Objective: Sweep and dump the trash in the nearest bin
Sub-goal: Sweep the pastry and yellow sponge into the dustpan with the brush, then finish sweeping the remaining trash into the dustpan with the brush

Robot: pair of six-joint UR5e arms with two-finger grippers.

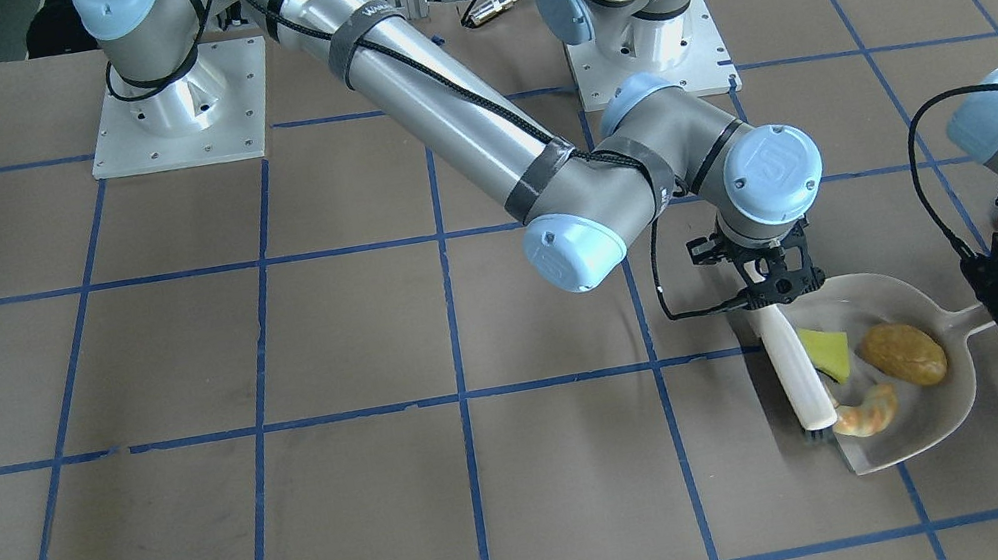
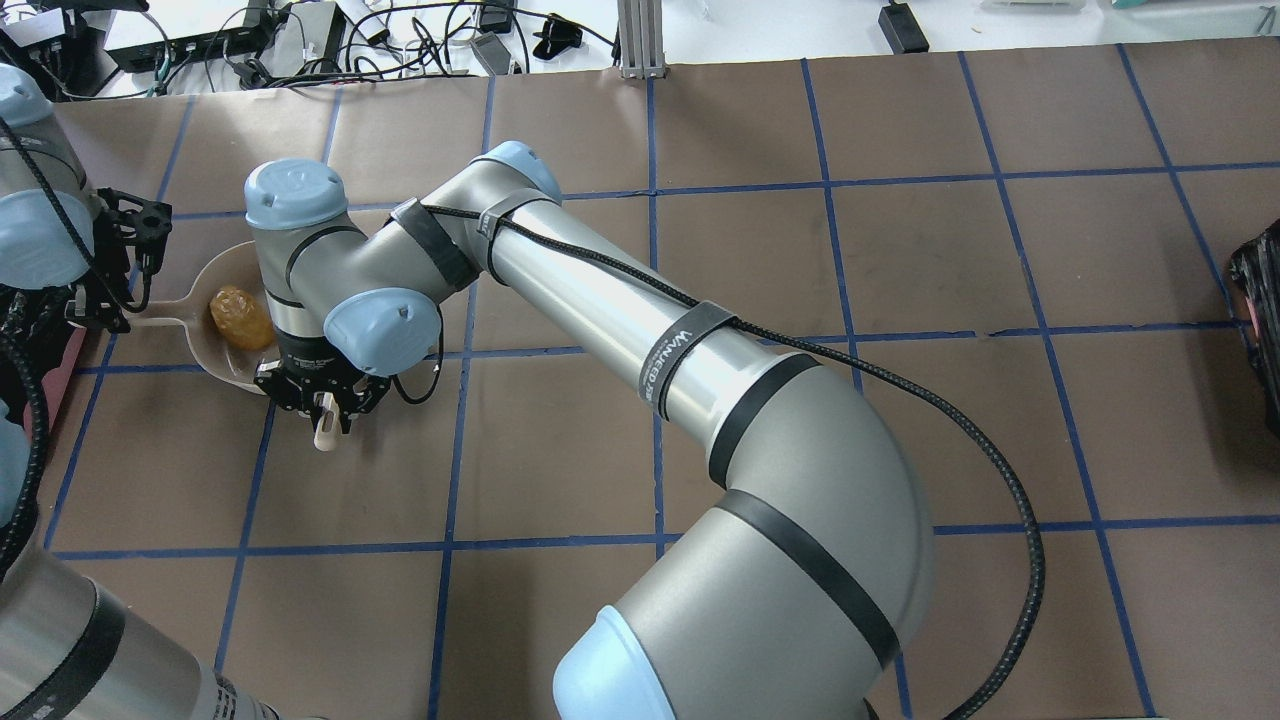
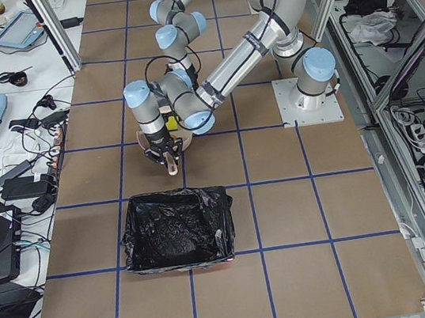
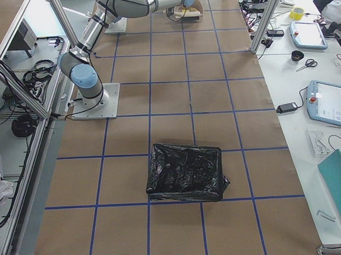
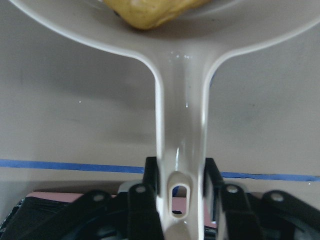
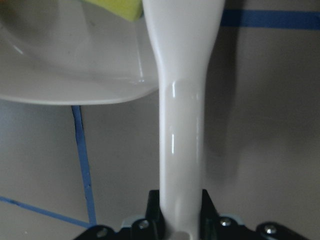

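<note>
exterior front-facing gives the clearest account. my left gripper [image 5: 180, 172] is pinched on the dustpan handle [image 5: 180, 125], holding the dustpan [image 1: 937, 414] raised off the table [image 1: 269, 359] with its open lip turned toward my other arm. my right gripper [image 6: 180, 205] is clamped on the white brush [image 1: 798, 372], which lies along that lip like a gate, so the trash [image 1: 898, 360] cannot roll back out.

all three pieces sit in the pan. the golden-brown oval [image 2: 240, 318] is deepest, toward the handle. the yellow-green wedge [image 1: 825, 352] lies against the brush shaft, and the orange-and-cream curved piece [image 1: 868, 413] touches the brush head just inside the lip.

i judge the sweeping not yet done: the brush next pushes the pieces deeper into the pan, before the carry to the bin [image 3: 182, 265]. that pink-sided, black-lined bin sits just behind my left wrist, which is likely why the handle points that way. the dark container [image 4: 155, 173] on my right side is well apart and not the nearest.

much is hidden. in the overhead view my right wrist covers the pan, so only the oval shows. my left wrist camera sees the handle and a slice of the oval. the right one sees the brush shaft and a corner of the wedge. the bristles barely show, and i cannot be sure whether the curved piece rests wholly on the pan or partly on its lip. in the front view the frame edge cuts off the bin.
</note>
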